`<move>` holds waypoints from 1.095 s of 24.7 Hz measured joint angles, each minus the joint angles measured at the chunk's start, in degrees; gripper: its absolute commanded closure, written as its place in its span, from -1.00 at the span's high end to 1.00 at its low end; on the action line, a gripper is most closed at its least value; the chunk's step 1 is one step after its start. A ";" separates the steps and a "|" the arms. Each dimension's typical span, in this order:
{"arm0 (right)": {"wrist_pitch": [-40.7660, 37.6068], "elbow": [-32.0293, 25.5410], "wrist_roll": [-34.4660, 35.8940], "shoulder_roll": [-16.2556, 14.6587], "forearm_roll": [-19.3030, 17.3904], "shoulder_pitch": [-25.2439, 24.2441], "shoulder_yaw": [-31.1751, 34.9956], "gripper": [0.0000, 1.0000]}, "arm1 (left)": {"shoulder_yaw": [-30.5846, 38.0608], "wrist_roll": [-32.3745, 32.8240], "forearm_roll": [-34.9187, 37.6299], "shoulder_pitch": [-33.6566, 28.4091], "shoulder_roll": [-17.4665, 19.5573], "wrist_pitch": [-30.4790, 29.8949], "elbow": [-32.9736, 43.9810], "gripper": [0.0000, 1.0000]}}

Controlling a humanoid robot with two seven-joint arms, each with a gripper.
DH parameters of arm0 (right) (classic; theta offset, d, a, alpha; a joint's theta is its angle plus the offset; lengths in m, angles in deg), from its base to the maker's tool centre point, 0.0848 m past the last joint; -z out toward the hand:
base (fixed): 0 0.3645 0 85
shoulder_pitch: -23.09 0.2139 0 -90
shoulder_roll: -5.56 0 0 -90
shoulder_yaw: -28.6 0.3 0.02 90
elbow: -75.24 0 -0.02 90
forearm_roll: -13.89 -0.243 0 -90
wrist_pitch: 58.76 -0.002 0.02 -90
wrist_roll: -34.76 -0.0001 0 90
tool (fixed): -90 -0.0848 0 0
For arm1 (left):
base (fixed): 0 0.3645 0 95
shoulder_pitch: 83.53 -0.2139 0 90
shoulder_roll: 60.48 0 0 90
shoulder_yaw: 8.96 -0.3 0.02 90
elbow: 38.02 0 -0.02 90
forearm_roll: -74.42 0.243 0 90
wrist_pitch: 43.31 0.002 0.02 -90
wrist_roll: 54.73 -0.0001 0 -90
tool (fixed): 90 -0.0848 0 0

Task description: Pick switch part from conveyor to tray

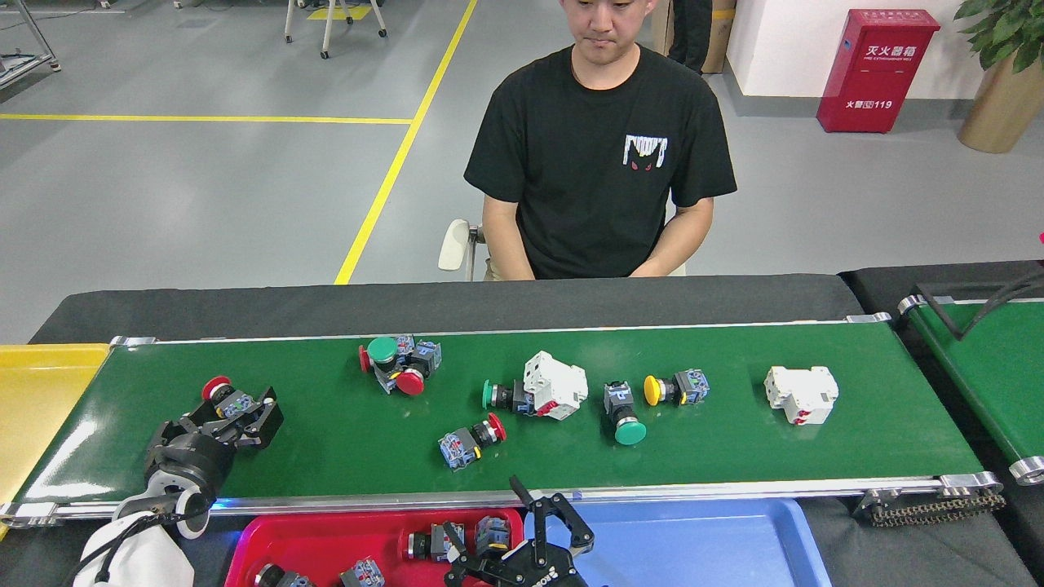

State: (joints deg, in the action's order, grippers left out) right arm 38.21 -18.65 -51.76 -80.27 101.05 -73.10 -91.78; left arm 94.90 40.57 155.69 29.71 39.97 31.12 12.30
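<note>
The conveyor (734,456) carries several switch parts: a red-capped one (471,440) near the front, a cluster (395,367) further back, and green-capped (621,412) and yellow-capped (673,387) ones to the right. My left gripper (228,416) is closing low on the belt's left part, its fingers either side of a red-capped switch part (222,393). My right gripper (514,538) is open over the right end of the red tray (326,538), just right of a switch part (493,534) lying in it. Other parts (432,542) also lie in that tray.
A blue tray (718,546) sits right of the red one. A yellow tray (33,391) is at the belt's left end. Two white blocks (801,394) (559,383) ride the belt. A person (599,163) sits behind it. A narrower green belt (987,367) lies at right.
</note>
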 measured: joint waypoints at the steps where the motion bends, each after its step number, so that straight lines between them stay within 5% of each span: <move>1: 1.16 -0.68 0.49 0.00 -0.03 -1.87 2.68 0.99 | 0.03 -0.88 -0.07 -0.37 0.05 0.17 -0.02 -0.78; 7: 9.55 -0.91 3.73 0.11 -0.31 -5.92 12.10 0.99 | 0.21 -3.60 -0.94 -4.35 0.93 -6.26 3.17 -0.82; 11: 11.31 1.39 3.97 0.45 -0.28 -1.94 12.97 0.99 | 0.69 -3.89 -3.75 -18.24 4.92 -22.93 18.25 -0.64; 14: 11.54 5.20 2.33 0.46 -0.06 2.91 11.40 0.99 | 2.57 -3.93 -6.27 -29.71 6.16 -27.35 27.79 -0.08; 17: 9.37 8.96 0.46 1.02 -0.08 7.72 7.05 0.99 | 2.96 -3.99 -6.71 -37.25 5.80 -28.63 33.88 0.97; 23: 1.72 12.04 -4.14 4.02 -0.10 11.02 5.84 0.99 | 3.56 -4.01 -7.10 -41.78 1.51 -29.19 38.93 0.99; 27: 0.08 16.79 -5.81 4.02 -0.49 16.40 4.11 0.99 | 10.05 -4.01 -7.20 -41.91 -1.29 -29.20 39.17 0.99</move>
State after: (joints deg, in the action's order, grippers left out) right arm 38.29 -1.86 -57.57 -76.24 100.56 -56.70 -87.67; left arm 104.95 36.56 148.49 -12.20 38.68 1.92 51.46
